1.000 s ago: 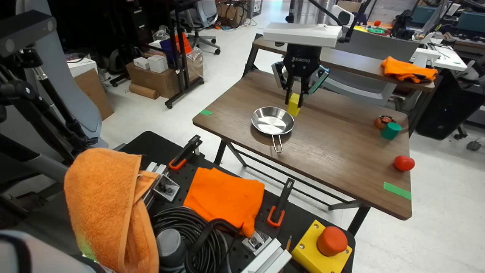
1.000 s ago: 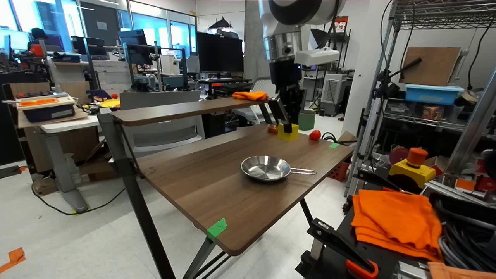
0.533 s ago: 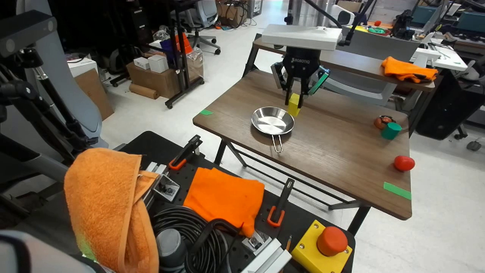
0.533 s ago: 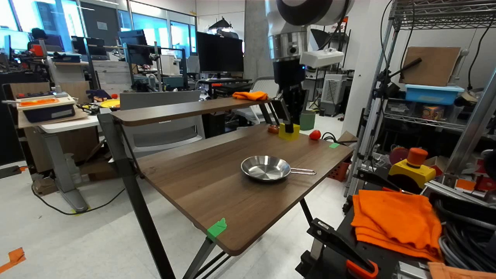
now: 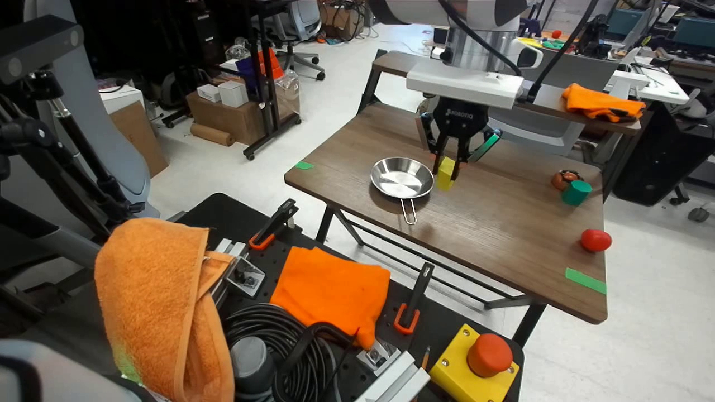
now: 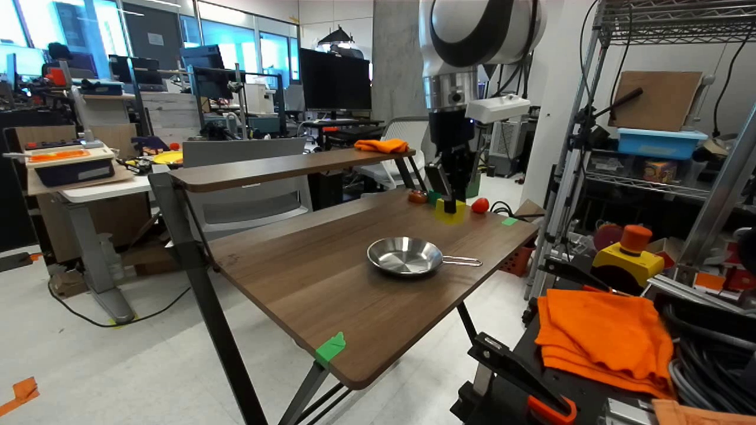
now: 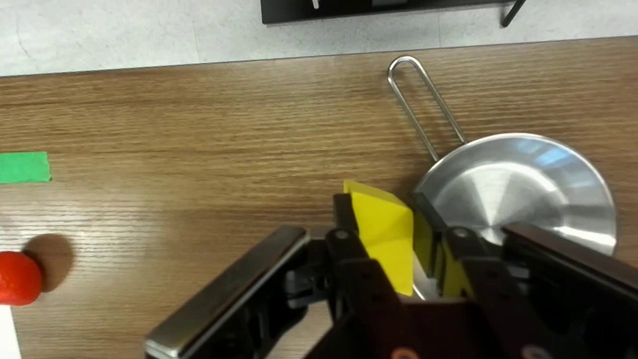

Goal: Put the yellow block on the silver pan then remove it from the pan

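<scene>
In the wrist view, the gripper (image 7: 383,217) holds the yellow block (image 7: 386,237) a little below centre, and its fingers (image 7: 359,271) hide partly this block and the silver pan (image 7: 523,187) at right.

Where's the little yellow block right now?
The yellow block is gripped in the tool; in the wrist view it appears just left of the silver pan, with a red object at the far left edge.
</scene>
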`<state>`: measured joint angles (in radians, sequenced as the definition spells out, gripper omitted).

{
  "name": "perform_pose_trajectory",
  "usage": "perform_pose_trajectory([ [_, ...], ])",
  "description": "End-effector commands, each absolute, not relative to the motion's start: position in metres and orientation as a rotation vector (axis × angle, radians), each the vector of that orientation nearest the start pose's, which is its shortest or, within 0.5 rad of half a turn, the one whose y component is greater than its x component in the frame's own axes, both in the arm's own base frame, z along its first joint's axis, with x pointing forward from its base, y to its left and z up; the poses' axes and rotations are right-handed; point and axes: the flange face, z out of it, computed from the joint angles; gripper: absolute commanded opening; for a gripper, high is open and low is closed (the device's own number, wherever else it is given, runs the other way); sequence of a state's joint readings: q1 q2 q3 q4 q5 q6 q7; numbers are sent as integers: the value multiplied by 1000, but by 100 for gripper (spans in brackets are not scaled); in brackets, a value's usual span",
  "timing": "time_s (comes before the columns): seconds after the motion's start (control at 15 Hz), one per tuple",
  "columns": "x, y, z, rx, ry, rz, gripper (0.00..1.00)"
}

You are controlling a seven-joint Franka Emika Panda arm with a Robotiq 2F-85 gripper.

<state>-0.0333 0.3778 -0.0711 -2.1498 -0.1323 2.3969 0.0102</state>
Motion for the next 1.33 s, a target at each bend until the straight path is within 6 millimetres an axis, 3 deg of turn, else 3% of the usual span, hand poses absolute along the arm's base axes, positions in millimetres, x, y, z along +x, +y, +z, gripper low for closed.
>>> perform_pose_trajectory([
  [0.0,549,-47,200,-3151,-100,230,8],
  [0.4,546,-27,179,-3084,-293,326,8],
  [0.8,549,-35,170,-3123,-306,416,8],
  [1.27,565,-51,185,-3241,-231,82,8],
])
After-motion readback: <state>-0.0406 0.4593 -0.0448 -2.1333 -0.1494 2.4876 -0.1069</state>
